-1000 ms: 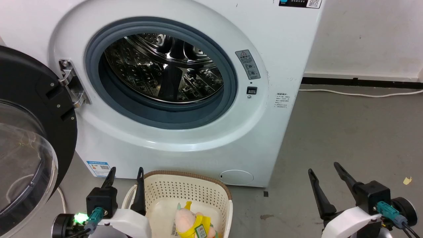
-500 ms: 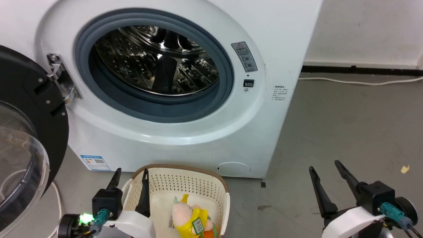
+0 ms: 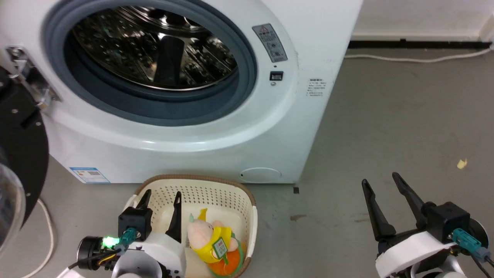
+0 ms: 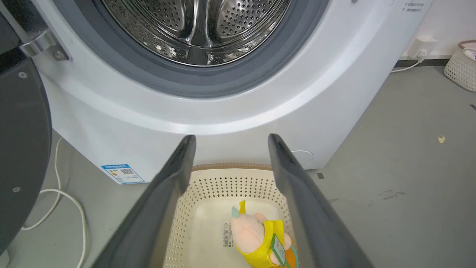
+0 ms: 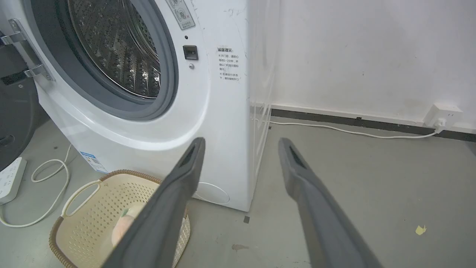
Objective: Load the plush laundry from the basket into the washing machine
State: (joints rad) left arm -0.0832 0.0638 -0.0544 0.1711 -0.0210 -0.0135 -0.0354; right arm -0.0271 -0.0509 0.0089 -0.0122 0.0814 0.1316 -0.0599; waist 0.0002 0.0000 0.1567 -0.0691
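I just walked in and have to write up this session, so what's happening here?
A two-armed robot faces a washing machine with its door swung open. A basket sits on the floor in front of it, with a plush toy lying inside. The left end effector hovers open above the basket, beside the toy, not gripping it. The right end effector is open over the floor, holding nothing. The toy is not yet loaded.
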